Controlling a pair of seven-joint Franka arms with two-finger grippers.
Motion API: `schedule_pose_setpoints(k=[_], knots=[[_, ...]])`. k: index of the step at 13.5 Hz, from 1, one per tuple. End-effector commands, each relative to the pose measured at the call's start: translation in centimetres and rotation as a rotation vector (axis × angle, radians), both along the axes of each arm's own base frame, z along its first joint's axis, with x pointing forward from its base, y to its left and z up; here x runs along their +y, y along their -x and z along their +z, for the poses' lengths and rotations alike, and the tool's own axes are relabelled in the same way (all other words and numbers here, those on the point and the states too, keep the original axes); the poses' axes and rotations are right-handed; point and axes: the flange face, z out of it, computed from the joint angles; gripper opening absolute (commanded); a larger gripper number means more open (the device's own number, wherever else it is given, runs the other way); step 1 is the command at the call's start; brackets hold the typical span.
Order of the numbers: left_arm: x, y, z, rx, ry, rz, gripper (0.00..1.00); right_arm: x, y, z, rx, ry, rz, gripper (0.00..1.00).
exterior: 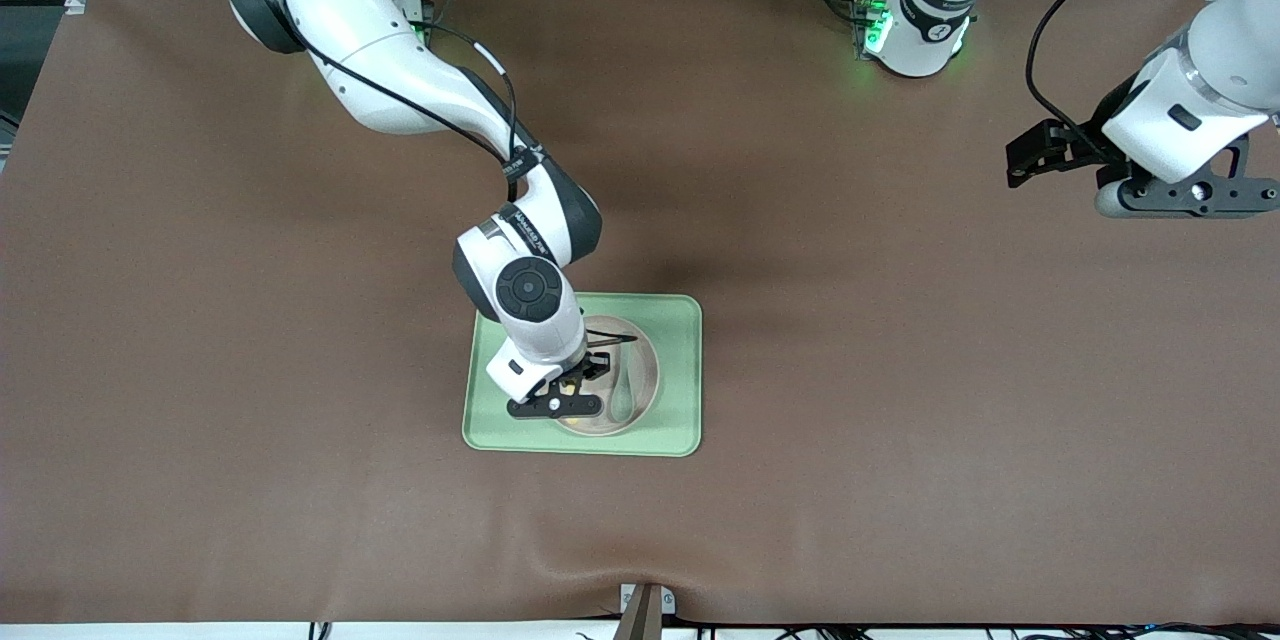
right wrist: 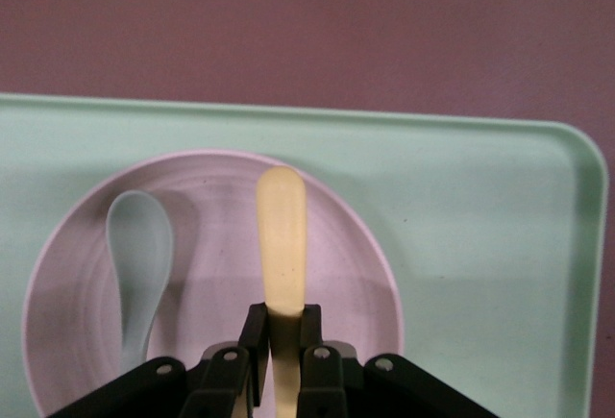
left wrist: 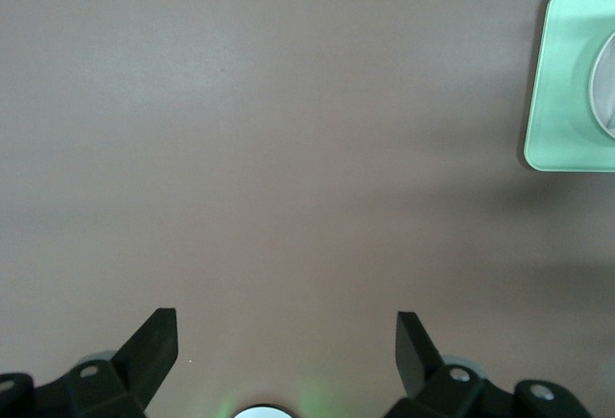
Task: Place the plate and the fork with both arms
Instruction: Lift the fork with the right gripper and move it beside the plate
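Fork on plate (pale yellow)

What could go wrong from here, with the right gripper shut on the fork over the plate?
1. The right gripper pinches the fork across its narrow handle, so it could twist or slip when lifted.
2. The spoon lies beside it on the plate; a sideways move might knock it.
3. The plate sits loose on the tray and could shift. The left gripper waits open, away from the tray.
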Motion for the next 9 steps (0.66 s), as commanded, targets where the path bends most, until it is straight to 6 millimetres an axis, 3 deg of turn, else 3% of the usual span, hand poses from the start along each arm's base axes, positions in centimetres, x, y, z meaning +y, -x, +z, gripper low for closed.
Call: schedule_pose_setpoints(k=[1, 4, 6, 9], knots=[[0.2, -0.1, 0.5, -0.022, -0.009, 0.014, 1.0, -4.0, -2.1, 2.2, 0.021, -0.057, -0.019, 0.0], [-0.1, -0.6, -0.3, -0.026, -0.014, -0.004, 1.0, -7.2, -2.5, 0.4, 0.031, -0.055, -0.024, 0.0], [0.2, -0.7, -0.1, -0.036, -0.014, -0.002, 1.0, -10.0, -2.0, -1.1, -0.001, -0.063, 0.021, 0.0], [0.7, -0.8, 0.2, -0.057, -0.047, -0.003, 1.0, -12.4, -1.1, -2.8, -0.001, -0.057, 0.046, 0.0]])
